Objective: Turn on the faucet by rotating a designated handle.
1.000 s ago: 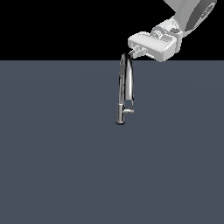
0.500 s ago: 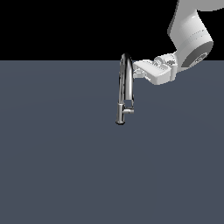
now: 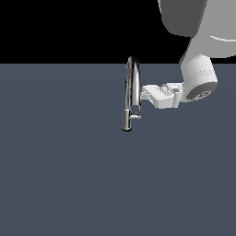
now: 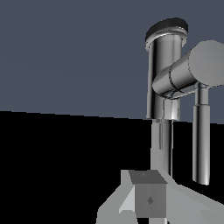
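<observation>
I note the gripper (image 3: 144, 93) has dropped beside the faucet (image 3: 132, 87), above the handle (image 3: 135, 117), contact pending; jaw state I cannot tell.

A flat, bare slate-grey floor (image 3: 69, 184) meets plain black background (image 3: 60, 27) at a straight horizon
</observation>
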### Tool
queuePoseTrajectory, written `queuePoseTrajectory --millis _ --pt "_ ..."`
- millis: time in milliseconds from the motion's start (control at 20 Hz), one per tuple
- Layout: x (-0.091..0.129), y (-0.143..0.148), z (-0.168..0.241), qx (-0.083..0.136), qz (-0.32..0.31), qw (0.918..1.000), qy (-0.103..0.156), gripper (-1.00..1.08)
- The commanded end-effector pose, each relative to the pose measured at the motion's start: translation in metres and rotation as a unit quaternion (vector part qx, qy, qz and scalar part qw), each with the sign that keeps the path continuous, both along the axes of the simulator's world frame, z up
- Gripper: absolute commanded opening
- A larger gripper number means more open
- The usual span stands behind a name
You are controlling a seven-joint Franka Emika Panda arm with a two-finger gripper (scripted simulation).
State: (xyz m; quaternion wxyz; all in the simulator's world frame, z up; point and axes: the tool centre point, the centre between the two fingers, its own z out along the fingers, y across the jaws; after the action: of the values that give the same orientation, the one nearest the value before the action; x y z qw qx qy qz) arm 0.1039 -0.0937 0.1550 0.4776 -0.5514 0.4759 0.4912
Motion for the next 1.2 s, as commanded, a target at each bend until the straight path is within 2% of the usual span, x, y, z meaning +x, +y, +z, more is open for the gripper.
queuePoseTrajectory --millis 0,300,700,1150 --pt "0.001 0.001 -0.013 0.015 -0.015 0.9997 0.014 -1.00" --pt "0.002 0.003 -0.029 0.030 -0.030 0.9986 0.030 -1.00" --pt "0.002 0.004 -0.027 0.029 -0.029 0.9988 0.028 -1.00" --pt "-0.012 0.003 -0.024 0.029 -0.029 0.9988 0.028 -1.00"
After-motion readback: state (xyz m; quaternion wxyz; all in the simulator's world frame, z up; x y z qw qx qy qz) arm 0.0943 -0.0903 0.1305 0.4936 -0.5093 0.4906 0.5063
